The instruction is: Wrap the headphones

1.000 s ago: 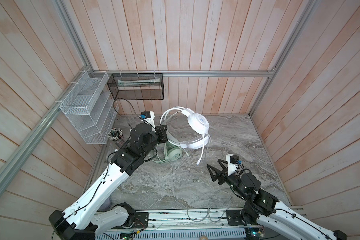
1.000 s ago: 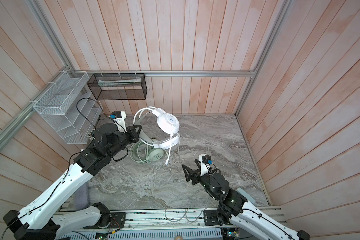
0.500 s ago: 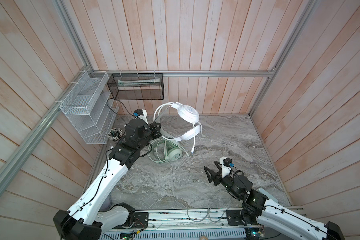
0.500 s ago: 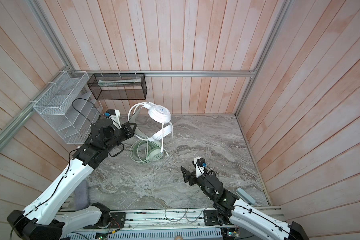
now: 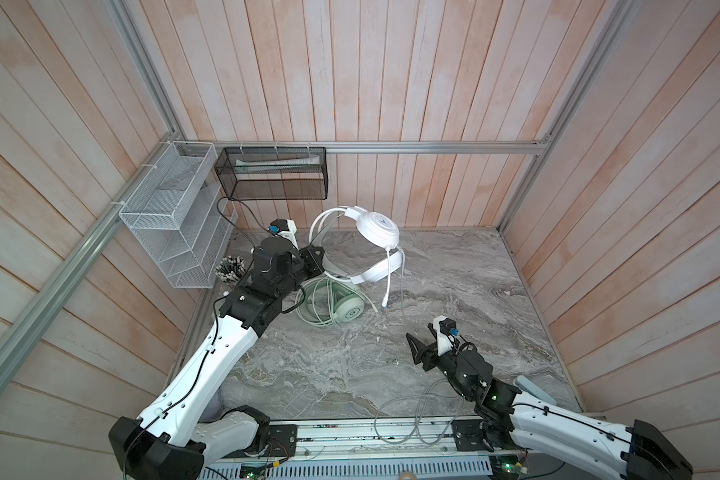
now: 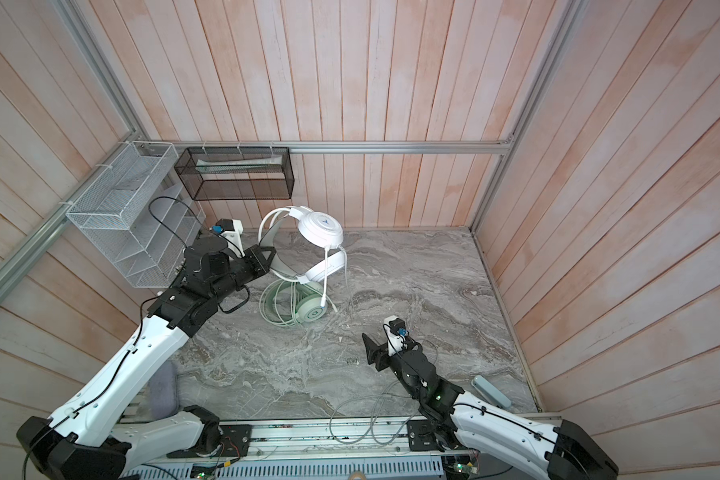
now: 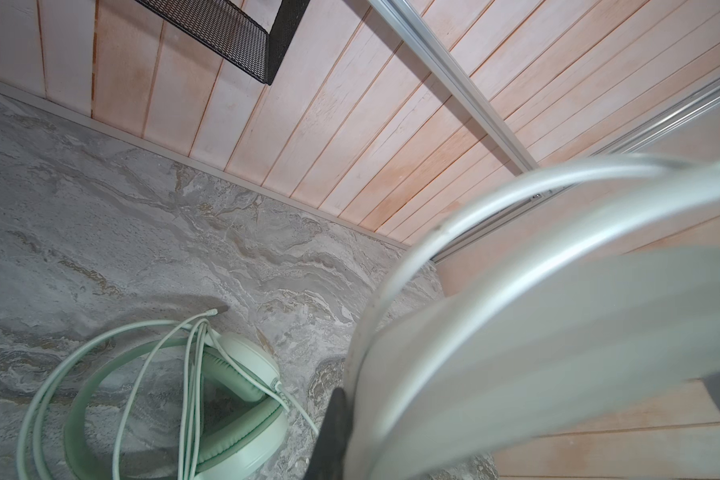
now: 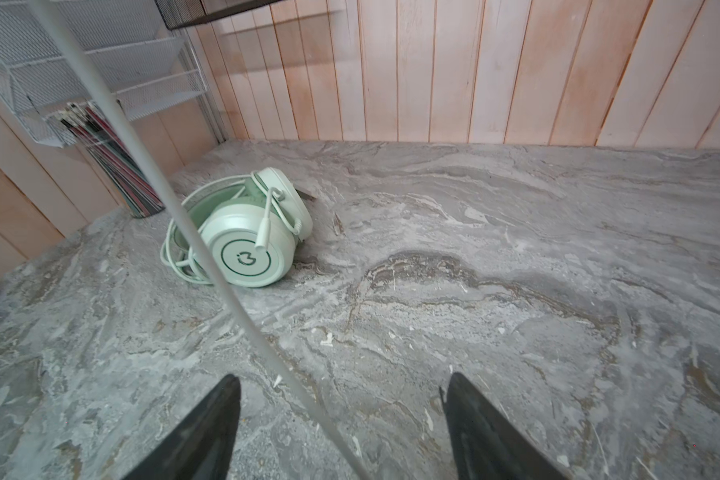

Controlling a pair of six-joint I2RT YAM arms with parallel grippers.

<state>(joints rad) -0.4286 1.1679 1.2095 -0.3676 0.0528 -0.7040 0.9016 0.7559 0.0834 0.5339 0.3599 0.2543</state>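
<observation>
The white headphones (image 5: 377,227) (image 6: 321,226) hang in the air over the back left of the table, their mic boom (image 5: 387,276) dangling. My left gripper (image 5: 314,259) (image 6: 265,257) is shut on their headband (image 7: 537,353), which hides all but one dark finger (image 7: 334,432). Their thin cable (image 8: 208,253) drops to loops (image 5: 408,411) at the front edge and crosses between my right gripper's open jaws untouched. The right gripper (image 5: 422,351) (image 6: 373,351) (image 8: 341,378) hovers low at the front middle. The mint green headphones (image 5: 348,309) (image 6: 310,309) (image 8: 248,245) lie on the table under the white pair, cable coiled around them.
A white wire rack (image 5: 171,220) and a black mesh basket (image 5: 275,174) hang on the back left walls. A cup of pens (image 5: 229,270) stands under the rack. A pale grey bar (image 5: 533,388) lies at the front right, a grey cloth (image 6: 163,390) at the front left.
My left arm has carried the white headphones left and toward the back wall. The right gripper has moved a little left along the front and narrowed slightly.
</observation>
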